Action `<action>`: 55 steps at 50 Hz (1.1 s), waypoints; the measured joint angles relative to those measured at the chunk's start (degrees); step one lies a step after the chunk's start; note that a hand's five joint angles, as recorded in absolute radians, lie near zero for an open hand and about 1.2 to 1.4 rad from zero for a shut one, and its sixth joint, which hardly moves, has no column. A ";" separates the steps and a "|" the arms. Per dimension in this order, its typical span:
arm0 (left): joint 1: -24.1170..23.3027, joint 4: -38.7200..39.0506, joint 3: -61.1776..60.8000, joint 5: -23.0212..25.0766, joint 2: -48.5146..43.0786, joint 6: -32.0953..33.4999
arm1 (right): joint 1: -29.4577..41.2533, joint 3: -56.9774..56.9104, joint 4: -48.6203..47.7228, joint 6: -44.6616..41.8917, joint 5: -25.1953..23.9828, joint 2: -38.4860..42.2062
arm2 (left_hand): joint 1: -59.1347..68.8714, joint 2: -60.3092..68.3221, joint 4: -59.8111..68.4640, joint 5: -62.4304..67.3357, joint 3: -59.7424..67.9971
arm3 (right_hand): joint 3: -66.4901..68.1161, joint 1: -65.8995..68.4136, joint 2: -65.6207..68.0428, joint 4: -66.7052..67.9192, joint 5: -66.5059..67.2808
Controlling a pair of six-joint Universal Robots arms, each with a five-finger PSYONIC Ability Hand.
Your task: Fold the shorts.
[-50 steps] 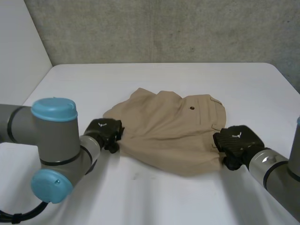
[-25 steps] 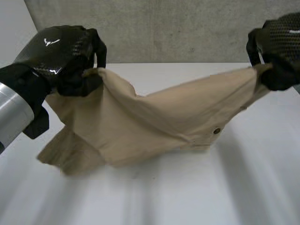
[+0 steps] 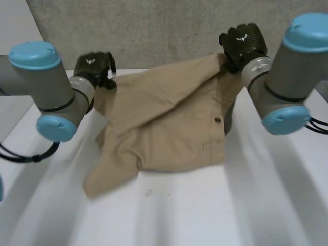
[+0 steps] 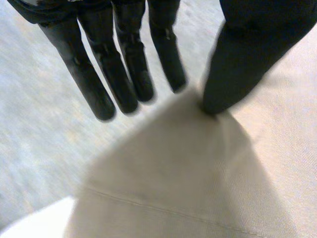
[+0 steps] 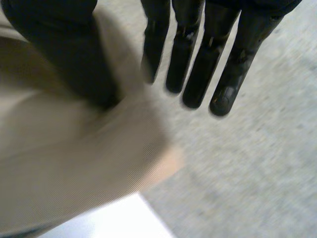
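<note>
In the head view the shorts point(image 3: 169, 128) hide the table point(image 3: 205, 205) under them. Their raised edge disappears into the left hand point(image 3: 92, 65) at 10 o'clock and the right hand point(image 3: 243, 43) at 1 o'clock, whose fingers face away. Both arms are cut off, at 9 and 3 o'clock. In the left wrist view the thumb point(image 4: 233, 64) covers the pinched spot, and in the right wrist view that hand's thumb point(image 5: 64, 54) does likewise. In both, the cloth runs past the frame's edge beyond the thumb.

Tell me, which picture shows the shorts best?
The head view. There the shorts show whole, held up between the left hand and the right hand, with the bottom edge on the table. Each wrist view shows a tan corner pinched at its hand's thumb.
</note>
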 measured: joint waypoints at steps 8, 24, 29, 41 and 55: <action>-0.17 13.26 1.04 -2.62 -3.27 1.87 | 1.39 -5.94 -6.91 -6.66 1.78 8.15 | -49.07 -49.54 -50.35 -49.96 -49.79 | -41.85 -32.53 -40.41 -40.91 -41.21; -0.70 12.48 -23.88 -1.67 15.05 2.31 | 2.25 19.05 1.98 -4.12 3.80 -8.74 | -48.91 -49.54 -50.34 -49.96 -49.79 | -41.85 -32.53 -40.41 -40.91 -41.35; -0.60 10.01 -33.34 -1.51 21.59 2.74 | 2.24 26.65 5.94 -0.19 2.06 -12.64 | -48.04 -48.69 -49.91 -49.47 -49.44 | -40.79 -31.98 -39.41 -40.35 -40.66; 1.41 5.70 -50.23 0.52 28.41 8.33 | 1.43 35.05 6.11 7.30 -7.00 -11.10 | -40.34 -41.74 -42.47 -42.39 -42.74 | -25.12 -19.33 -23.78 -25.10 -27.15; 6.44 6.03 -51.76 1.57 22.97 9.70 | 1.41 29.92 -1.83 7.37 -7.97 -0.09 | -40.34 -41.74 -42.47 -42.38 -42.74 | -18.29 -13.44 -16.74 -18.49 -20.63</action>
